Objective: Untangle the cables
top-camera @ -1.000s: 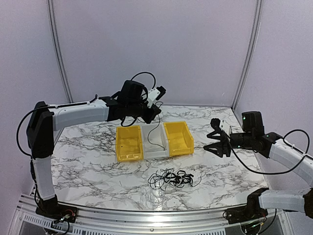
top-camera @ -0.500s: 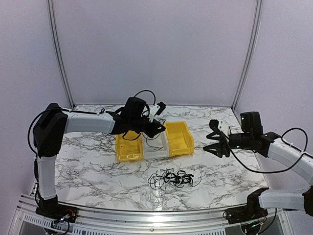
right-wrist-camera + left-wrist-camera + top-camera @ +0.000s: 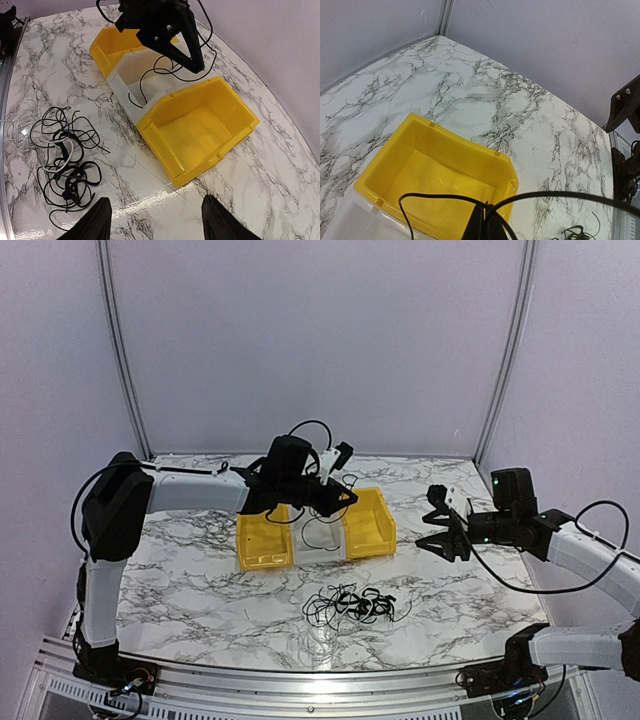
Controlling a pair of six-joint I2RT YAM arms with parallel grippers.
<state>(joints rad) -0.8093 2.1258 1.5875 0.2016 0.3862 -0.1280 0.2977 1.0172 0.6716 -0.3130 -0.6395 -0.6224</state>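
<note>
A tangle of thin black cables (image 3: 350,605) with one pale strand lies on the marble table in front of the bins, also seen in the right wrist view as cables (image 3: 60,160). My left gripper (image 3: 345,500) hovers over the bins, shut on one black cable (image 3: 435,196). That cable loops out to both sides of the fingertips (image 3: 485,225) and trails down into the white bin (image 3: 135,75). My right gripper (image 3: 432,525) hangs open right of the bins, with nothing between its fingers (image 3: 92,220).
Three bins stand in a row: a yellow bin (image 3: 263,537), the white bin (image 3: 318,548) and a second yellow bin (image 3: 368,523), whose inside (image 3: 200,130) holds nothing. A pale cable (image 3: 12,132) lies near the table's front edge.
My left arm has swung to the right, carrying the held cable from above the white bin towards the right yellow bin. The right arm has stayed put.
</note>
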